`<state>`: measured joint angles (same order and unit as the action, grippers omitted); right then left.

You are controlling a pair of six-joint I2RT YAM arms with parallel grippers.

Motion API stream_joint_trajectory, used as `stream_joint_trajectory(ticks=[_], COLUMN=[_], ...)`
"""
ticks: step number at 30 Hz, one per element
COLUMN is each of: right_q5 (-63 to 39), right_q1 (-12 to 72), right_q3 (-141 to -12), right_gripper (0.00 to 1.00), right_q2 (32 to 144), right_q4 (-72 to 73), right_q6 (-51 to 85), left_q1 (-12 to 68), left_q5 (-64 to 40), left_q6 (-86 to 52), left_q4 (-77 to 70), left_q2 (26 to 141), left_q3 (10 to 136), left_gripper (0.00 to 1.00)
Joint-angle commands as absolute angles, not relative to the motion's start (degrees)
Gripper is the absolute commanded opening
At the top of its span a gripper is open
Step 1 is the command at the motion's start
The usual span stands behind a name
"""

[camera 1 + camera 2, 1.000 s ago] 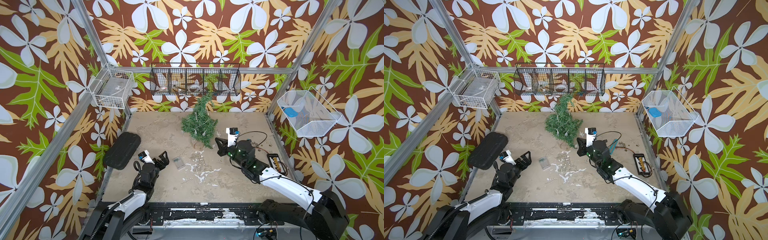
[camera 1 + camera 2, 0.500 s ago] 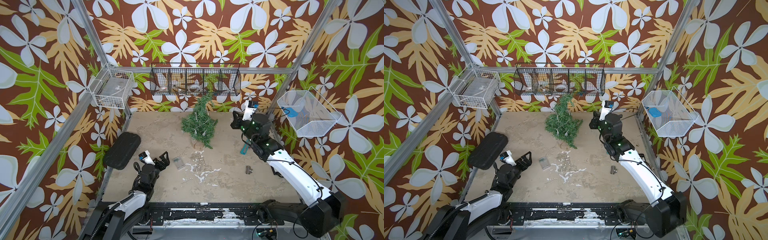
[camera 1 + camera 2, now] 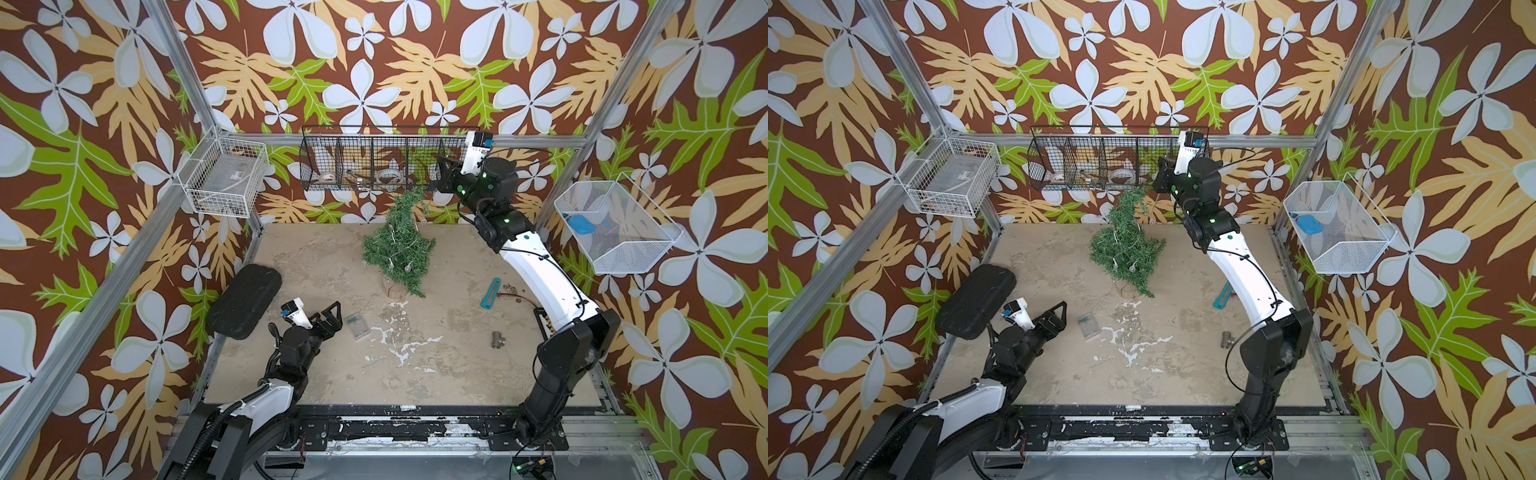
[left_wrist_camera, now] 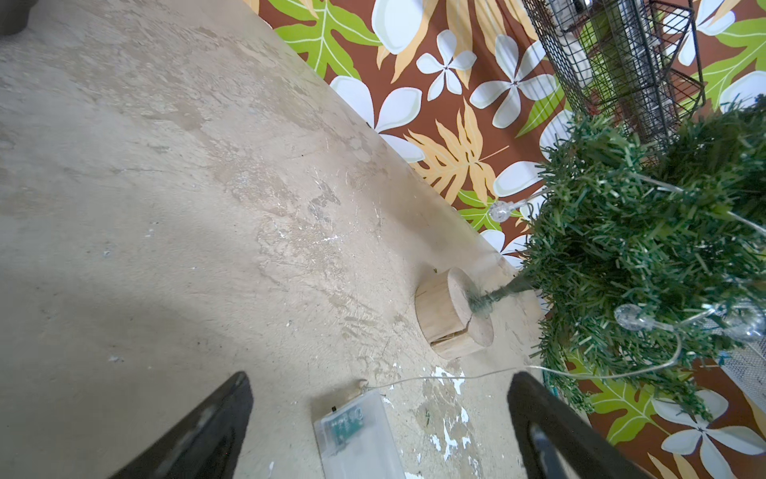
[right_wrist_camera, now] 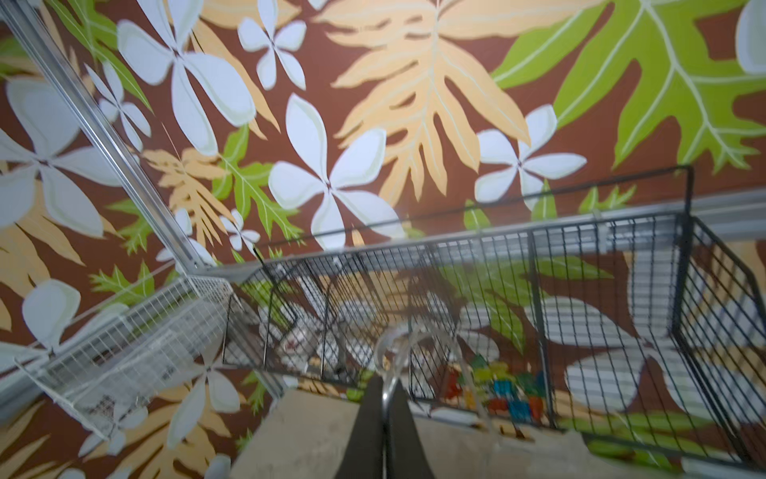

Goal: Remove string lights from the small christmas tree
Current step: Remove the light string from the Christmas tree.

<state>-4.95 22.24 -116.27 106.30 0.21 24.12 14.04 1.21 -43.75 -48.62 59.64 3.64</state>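
Counter [image 3: 332, 374], sandy, worn. Black oval case [image 3: 245, 301] overhangs left edge. Grey pipe tee [image 3: 497, 339] and teal strip [image 3: 490, 293] lie apart near right edge. Black wire basket [image 3: 374, 166] above back edge; white wire baskets [image 3: 226, 176] flank it.

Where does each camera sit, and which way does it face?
Both top views: high in front, side by side, facing down at table, small christmas tree, both arms.
Left wrist: low, facing battery box past open left gripper.
Right wrist: raised, facing black wire basket past right gripper pinching string lights.
Shared: tree, in top and left wrist views.
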Motion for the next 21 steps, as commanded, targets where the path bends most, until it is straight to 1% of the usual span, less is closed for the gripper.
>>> stream_joint_trajectory(ticks=[1,5,7,14,18,21], right_q5=[-10.2,-13.2,-13.2,-18.1,-21.9,-27.4], right_q1=[22.3,24.2,25.4,29.2,33.0,34.7], right_q3=[-124.5,-138.2,-141.4,-141.9,-143.2,-145.3], right_gripper=[0.00,0.00,0.00,0.00,0.00,0.00], right_q2=[111.2,119.1,121.4,123.9,124.4,124.9], right_q4=[0.0,-2.3,-1.5,7.4,7.0,3.9], right_q6=[27.3,27.2,26.2,27.2,24.1,24.5], left_q1=[14.1,14.1,14.1,14.1,14.1,14.1], left_q5=[0.6,-0.5,-0.9,-1.7,-2.0,-2.1], left_q6=[-43.7,-43.6,-43.5,-43.5,-43.4,-43.5], left_q4=[-50.5,-52.2,-52.2,-52.8,-52.8,-53.0], left_q2=[59.7,60.4,60.9,61.7,61.9,62.3], left_q3=[3.6,3.8,3.9,4.0,4.1,4.1], left_gripper=[0.98,0.97,0.97,0.96,0.96,0.96])
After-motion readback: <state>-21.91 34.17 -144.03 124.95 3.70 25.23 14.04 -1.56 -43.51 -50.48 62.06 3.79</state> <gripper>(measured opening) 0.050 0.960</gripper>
